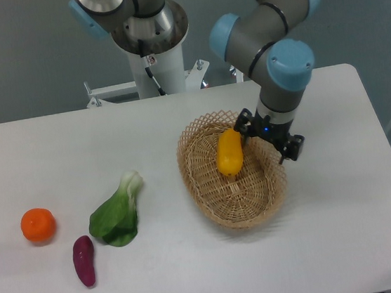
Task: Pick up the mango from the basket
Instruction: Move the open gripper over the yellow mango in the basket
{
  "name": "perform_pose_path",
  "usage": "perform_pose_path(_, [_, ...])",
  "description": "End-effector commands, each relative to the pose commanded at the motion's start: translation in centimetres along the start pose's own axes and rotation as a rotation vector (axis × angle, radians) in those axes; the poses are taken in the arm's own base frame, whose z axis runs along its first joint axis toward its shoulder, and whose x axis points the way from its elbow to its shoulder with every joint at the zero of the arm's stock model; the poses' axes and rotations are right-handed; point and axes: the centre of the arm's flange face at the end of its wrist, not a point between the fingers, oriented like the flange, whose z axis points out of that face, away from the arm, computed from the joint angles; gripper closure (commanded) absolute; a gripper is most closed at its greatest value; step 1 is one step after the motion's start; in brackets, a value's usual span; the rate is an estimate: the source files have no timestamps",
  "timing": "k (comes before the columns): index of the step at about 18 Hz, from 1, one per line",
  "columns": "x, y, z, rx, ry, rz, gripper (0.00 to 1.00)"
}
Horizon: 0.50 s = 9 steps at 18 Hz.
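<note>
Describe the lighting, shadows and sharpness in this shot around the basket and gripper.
Fixed camera view: soft, even overhead light, no hard glare on the table. The basket, mango, bok choy and tangerine cast only faint shadows. The static items look sharp; the gripper is dark and slightly soft, but its jaws are clearly open.
</note>
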Motion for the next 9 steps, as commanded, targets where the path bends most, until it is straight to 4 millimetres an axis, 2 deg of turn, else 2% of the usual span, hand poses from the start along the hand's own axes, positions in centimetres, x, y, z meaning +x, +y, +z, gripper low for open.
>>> perform_pose_path(3, [1.1, -0.7, 1.1, -0.009, 0.025, 0.014, 0.0])
perform_pose_path(9, [1.4, -1.4, 1.2, -0.009, 0.027, -0.031, 0.0])
